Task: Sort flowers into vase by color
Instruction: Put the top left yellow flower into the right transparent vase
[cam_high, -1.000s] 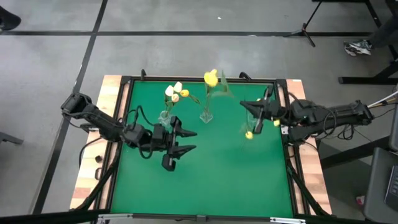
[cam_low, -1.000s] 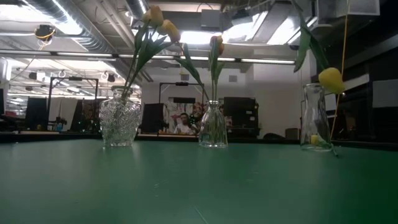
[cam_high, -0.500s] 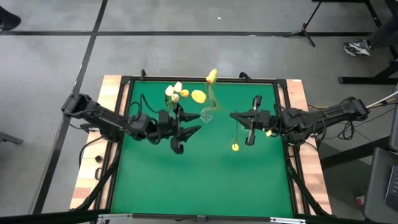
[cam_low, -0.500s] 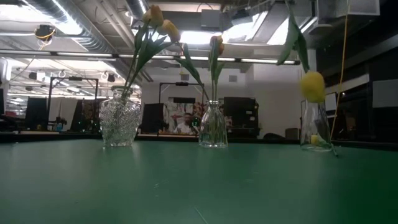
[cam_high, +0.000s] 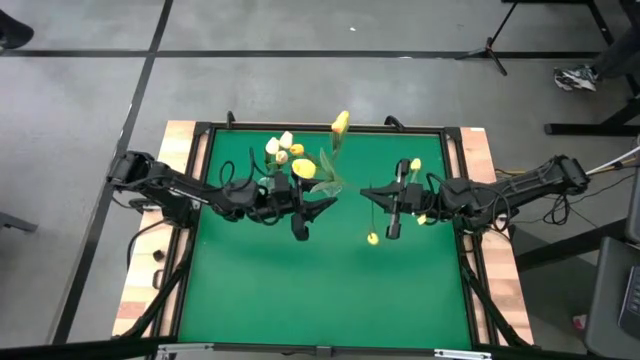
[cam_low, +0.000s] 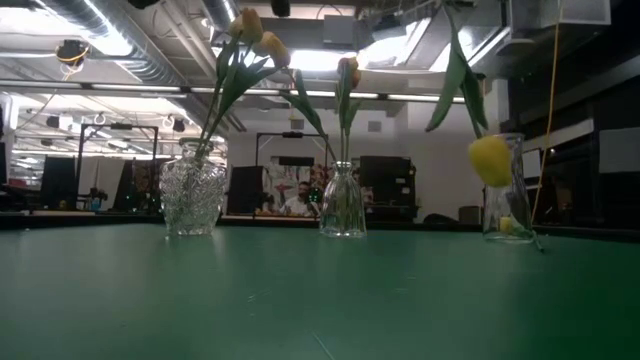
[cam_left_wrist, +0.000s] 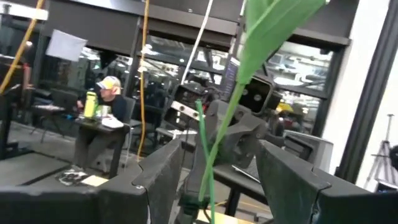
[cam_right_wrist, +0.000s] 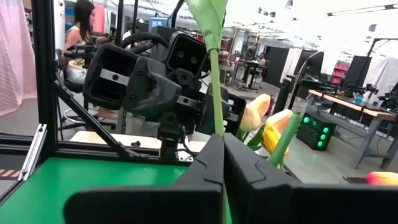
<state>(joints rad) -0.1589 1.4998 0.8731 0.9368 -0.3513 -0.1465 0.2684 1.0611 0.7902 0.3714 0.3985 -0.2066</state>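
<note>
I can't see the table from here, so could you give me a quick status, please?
Right gripper shut on a yellow tulip, hanging head-down mid-table. Left gripper open, facing it. Three vases behind; nothing between.

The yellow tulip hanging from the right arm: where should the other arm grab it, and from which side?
Best the thin stem, not the soft head or floppy leaf. The yellow tulip hangs head-down from the right gripper, shut on its stem, so the open left gripper should probably close across bare stem from the opposite side.
</note>
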